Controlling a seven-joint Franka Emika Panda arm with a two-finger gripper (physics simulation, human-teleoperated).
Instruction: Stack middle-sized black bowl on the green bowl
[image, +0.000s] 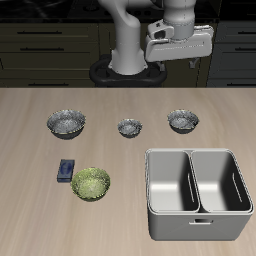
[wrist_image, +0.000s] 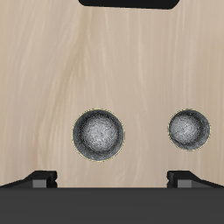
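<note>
The middle-sized black bowl (image: 183, 120) stands upright on the table's back part; the wrist view shows its shiny speckled inside (wrist_image: 98, 135). The green bowl (image: 91, 184) with a mottled inside stands nearer the front edge, far from it and out of the wrist view. My gripper (image: 178, 58) hangs high above the table's back, behind the middle-sized black bowl. In the wrist view the gripper (wrist_image: 112, 178) is open and empty, its fingertips (wrist_image: 39, 178) wide apart.
The smallest dark bowl (image: 129, 127) (wrist_image: 189, 128) stands beside the middle-sized one. The widest dark bowl (image: 66, 123) stands farther along the same row. A small blue box (image: 66, 169) lies next to the green bowl. A grey two-compartment metal bin (image: 195, 158) stands near the front.
</note>
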